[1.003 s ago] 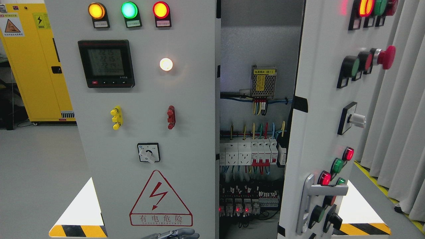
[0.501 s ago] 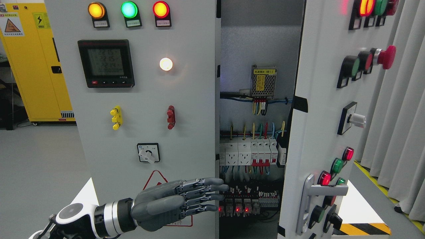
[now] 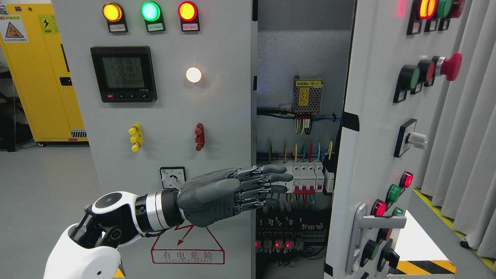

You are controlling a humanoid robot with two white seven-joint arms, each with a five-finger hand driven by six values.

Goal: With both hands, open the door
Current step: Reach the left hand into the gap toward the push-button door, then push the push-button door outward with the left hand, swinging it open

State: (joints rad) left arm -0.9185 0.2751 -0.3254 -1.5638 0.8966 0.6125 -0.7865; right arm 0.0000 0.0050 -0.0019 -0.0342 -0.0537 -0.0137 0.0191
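Observation:
A grey electrical cabinet fills the view. Its left door (image 3: 217, 116) is closed and carries a meter, three lamps and a rotary switch. Its right door (image 3: 372, 128) stands swung open, showing breakers and wiring (image 3: 298, 174) inside. The right door has a silver handle (image 3: 360, 236) low down. My left hand (image 3: 271, 188) reaches in from the lower left with fingers stretched flat and straight, holding nothing. Its fingertips (image 3: 285, 178) lie past the left door's right edge, in front of the breakers. My right hand is out of view.
A yellow cabinet (image 3: 38, 77) stands at the far left on the grey floor. Grey curtains (image 3: 465, 135) hang at the right. Yellow-black floor marking (image 3: 426, 267) lies under the open door. Buttons and a red mushroom knob (image 3: 449, 66) stick out of the open door.
My left arm rose from the bottom edge and moved up and right. Its hand now reaches the gap between the doors at breaker height. The doors have not moved.

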